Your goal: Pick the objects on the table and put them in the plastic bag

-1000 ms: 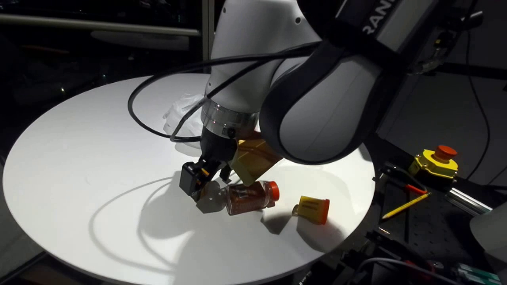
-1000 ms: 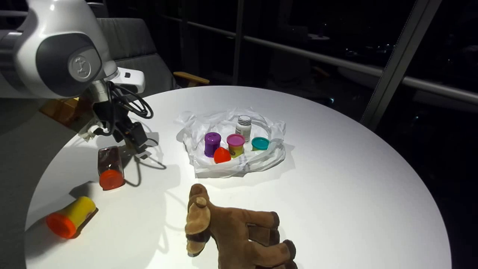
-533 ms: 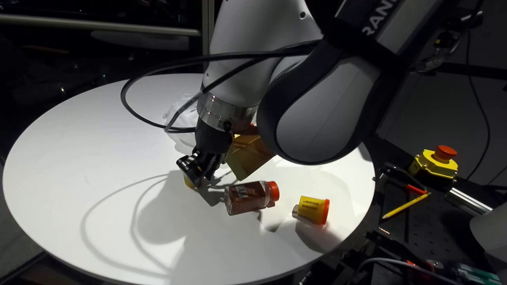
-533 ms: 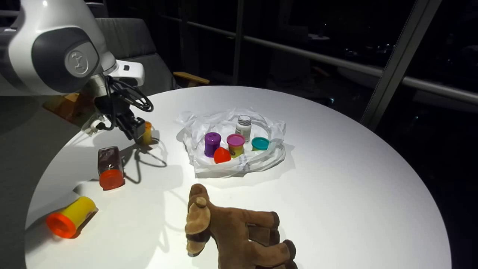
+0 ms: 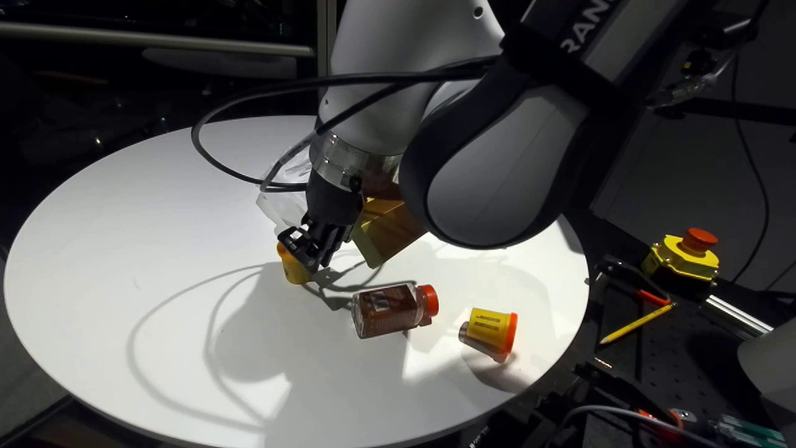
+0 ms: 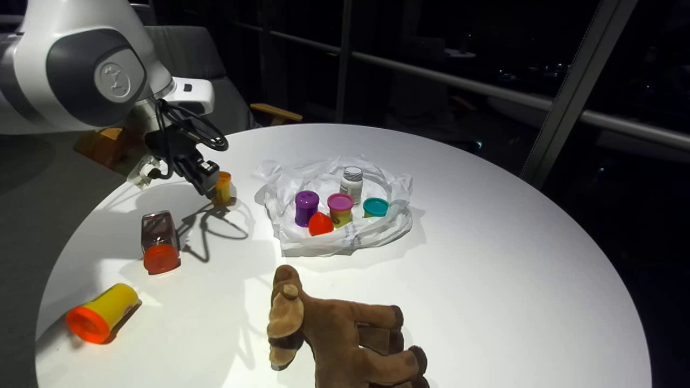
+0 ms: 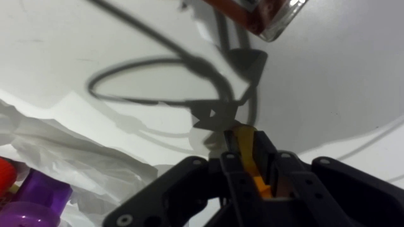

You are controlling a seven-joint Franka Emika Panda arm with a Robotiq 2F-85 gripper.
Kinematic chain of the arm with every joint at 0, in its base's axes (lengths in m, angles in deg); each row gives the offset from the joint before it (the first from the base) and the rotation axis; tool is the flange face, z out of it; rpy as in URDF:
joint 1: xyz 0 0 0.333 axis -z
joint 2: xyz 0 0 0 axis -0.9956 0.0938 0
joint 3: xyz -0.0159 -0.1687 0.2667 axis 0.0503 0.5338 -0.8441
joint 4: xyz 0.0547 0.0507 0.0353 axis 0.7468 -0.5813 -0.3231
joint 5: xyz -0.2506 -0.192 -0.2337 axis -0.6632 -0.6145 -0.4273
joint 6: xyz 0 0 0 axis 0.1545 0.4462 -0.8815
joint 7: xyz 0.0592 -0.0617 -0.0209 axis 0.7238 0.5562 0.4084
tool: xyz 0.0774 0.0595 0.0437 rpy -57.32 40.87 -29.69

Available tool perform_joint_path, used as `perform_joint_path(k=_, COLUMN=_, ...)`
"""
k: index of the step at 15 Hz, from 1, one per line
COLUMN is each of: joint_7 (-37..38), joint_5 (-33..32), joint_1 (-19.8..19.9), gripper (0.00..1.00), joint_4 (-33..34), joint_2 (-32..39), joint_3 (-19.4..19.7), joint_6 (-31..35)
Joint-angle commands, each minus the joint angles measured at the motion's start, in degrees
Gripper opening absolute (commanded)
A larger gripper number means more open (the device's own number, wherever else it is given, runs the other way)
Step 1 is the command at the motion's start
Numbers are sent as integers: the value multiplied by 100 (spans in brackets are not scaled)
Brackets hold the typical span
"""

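My gripper (image 7: 245,142) is shut on a small yellow tub (image 6: 223,188) with an orange top; in the wrist view its yellow side shows between the pads. Whether it touches the table I cannot tell. Beside it a clear jar (image 5: 387,311) of brown contents with a red lid lies on its side. Another yellow tub (image 6: 110,308) with an orange lid lies nearer the table edge. A brown plush animal (image 6: 339,334) lies in front. The white plastic bag (image 6: 302,247) is spread open, holding a purple container (image 6: 306,205), a white bottle (image 6: 351,187) and several other items.
The round white table (image 6: 512,258) carries everything. A black cable (image 5: 239,177) loops out from the arm above the bag side. Off the table stand a yellow box with a red button (image 5: 684,255) and a pencil (image 5: 637,323).
The gripper has moved towards the bag side and its jaws have come together on the small yellow tub. That tub, mostly hidden earlier, has shifted along with the gripper. Other objects stay put.
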Motion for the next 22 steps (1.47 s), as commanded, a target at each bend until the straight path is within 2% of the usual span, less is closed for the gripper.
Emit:
perform_joint_path(k=1, joint_7=-4, joint_5=165, joint_1=-290, gripper=55, joint_4=48, joint_2=67, joint_3=271, joint_6=101)
perform_joint_path(k=7, joint_7=33, joint_5=321, joint_1=-252, gripper=99, joint_4=316, joint_2=230, joint_3=194, joint_6=102)
perform_joint_path(k=13, joint_7=31, joint_5=554, joint_1=-125, gripper=100, joint_4=787, joint_2=520, joint_3=86, joint_6=-12)
perform_joint_path(k=14, joint_7=22, joint_5=578, joint_1=-113, gripper=93, joint_4=856, joint_2=587, joint_3=83, joint_6=-41)
perform_joint_path(k=15, joint_7=26, joint_5=594, joint_1=-121, gripper=74, joint_4=917, joint_2=642, joint_3=106, joint_6=-56)
perform_joint_path(k=20, joint_7=76, joint_5=604, joint_1=-297, gripper=35, joint_4=1010, joint_2=768, joint_3=395, joint_6=-70)
perform_joint_path(k=21, joint_7=83, joint_5=592, joint_1=-355, gripper=29, joint_4=981, joint_2=709, joint_3=487, joint_6=-107)
perform_joint_path(k=22, joint_7=157, joint_5=572, joint_1=-540, gripper=25, joint_4=1006, joint_2=717, joint_3=740, joint_6=-194)
